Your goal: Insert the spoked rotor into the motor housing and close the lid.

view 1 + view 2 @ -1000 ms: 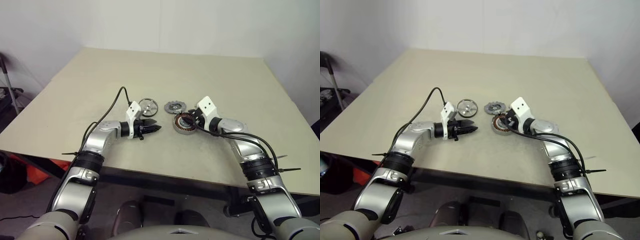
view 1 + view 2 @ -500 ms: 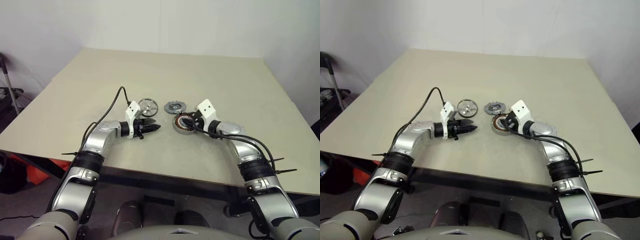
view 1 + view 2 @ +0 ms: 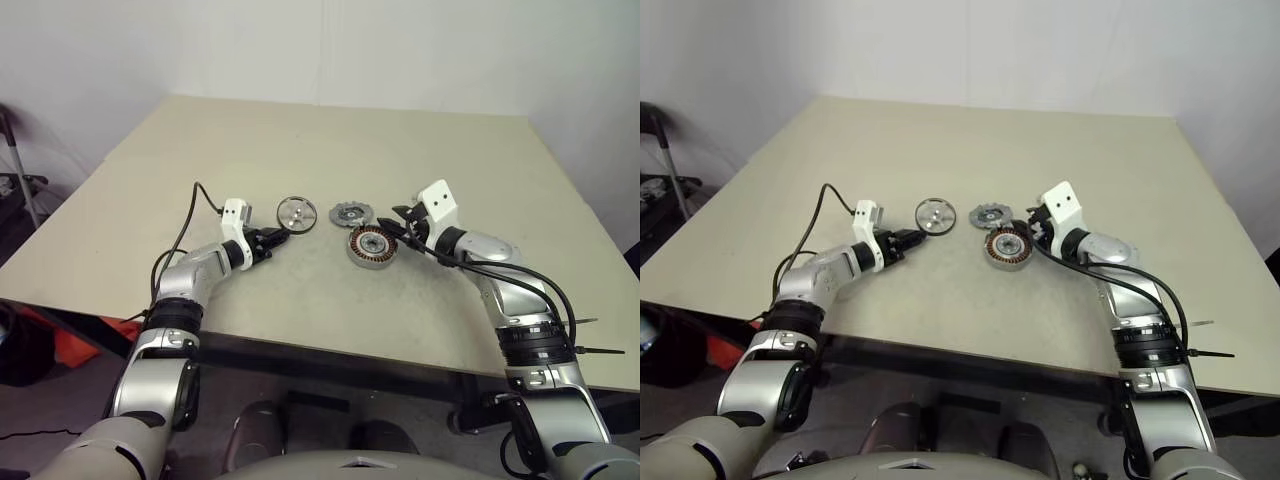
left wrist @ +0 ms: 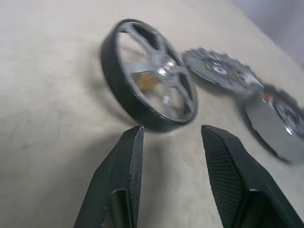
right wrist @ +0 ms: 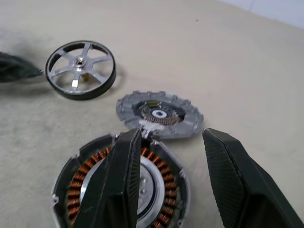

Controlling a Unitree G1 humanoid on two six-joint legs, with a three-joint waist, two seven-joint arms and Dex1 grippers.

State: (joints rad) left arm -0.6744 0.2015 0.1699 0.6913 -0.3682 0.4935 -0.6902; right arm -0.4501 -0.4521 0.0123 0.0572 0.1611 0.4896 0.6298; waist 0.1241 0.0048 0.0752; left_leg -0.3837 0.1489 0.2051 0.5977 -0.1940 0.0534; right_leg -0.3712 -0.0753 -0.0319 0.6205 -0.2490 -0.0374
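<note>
Table (image 3: 300,150): beige top, bearing all three parts.
Motor housing (image 3: 372,245): flat on the table, copper windings up, just below and ahead of the right gripper's (image 5: 171,142) open, empty jaws.
Lid (image 3: 350,213): flat, touching the housing's far edge, beyond the right jaws.
Spoked rotor (image 4: 149,95): tilted, just ahead of the left gripper's (image 4: 171,137) jaws, which stand apart and hold nothing.

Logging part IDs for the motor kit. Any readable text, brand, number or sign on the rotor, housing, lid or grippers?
None can be read.
Spoked rotor: bare metal spokes, black rim, no marking.
Lid: dark centre with small details, too small to tell if any is text.
Motor housing: copper windings, no label.
</note>
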